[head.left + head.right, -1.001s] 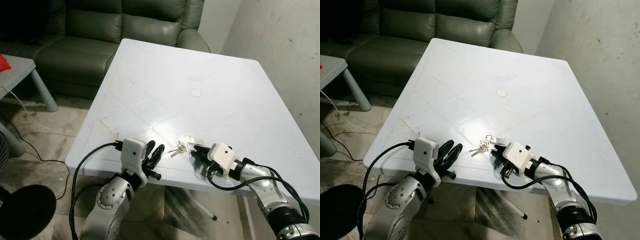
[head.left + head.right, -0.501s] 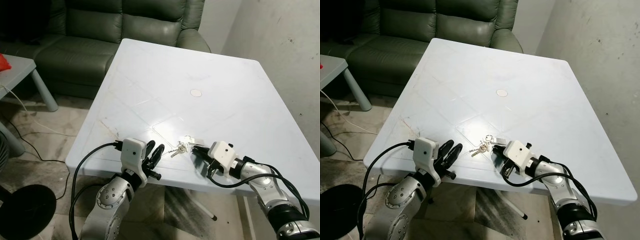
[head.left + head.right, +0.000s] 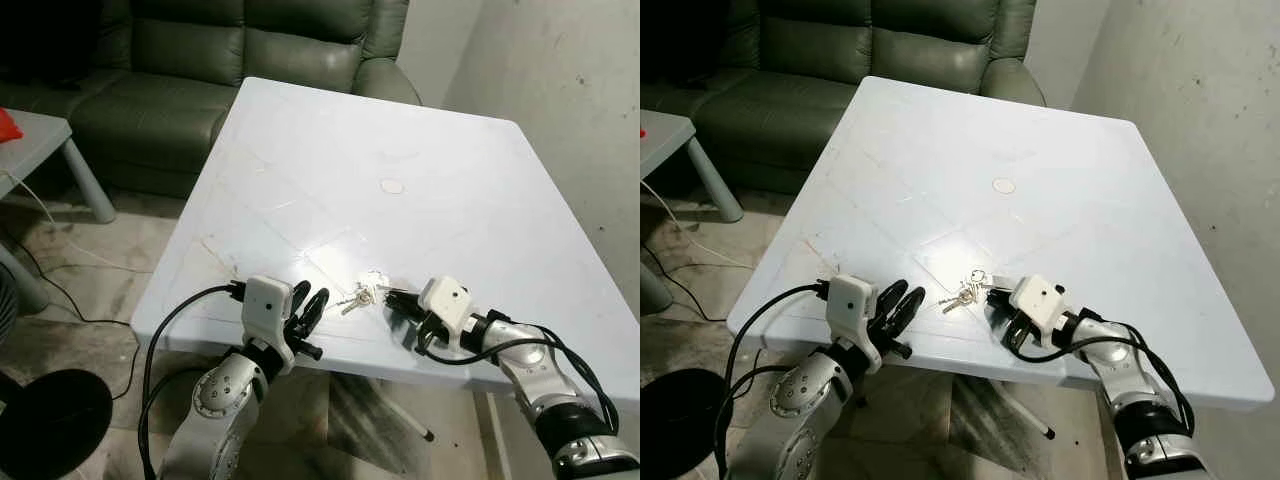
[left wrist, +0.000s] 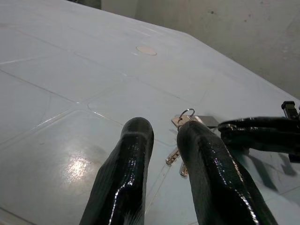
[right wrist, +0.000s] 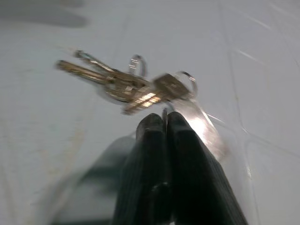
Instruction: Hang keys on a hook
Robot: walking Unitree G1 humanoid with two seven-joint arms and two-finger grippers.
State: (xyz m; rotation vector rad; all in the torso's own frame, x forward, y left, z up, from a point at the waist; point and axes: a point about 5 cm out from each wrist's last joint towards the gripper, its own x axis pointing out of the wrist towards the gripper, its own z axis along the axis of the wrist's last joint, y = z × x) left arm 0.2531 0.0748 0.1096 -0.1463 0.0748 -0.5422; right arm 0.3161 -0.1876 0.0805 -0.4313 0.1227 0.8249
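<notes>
White table (image 3: 420, 130) w/ keys (image 3: 362, 294) lying near its front edge. Right gripper (image 5: 161, 123) closed at their silver tag, left gripper (image 4: 164, 140) open beside. Hanging not begun.

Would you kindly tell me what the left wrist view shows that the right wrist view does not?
Left wrist view: the open left pincer, the right pincer's fingers reaching in, the table's round mark and the wall. Right wrist view: the right pincer along its own length, pressed shut at the keyring. Both: the keys lying on the white table.
</notes>
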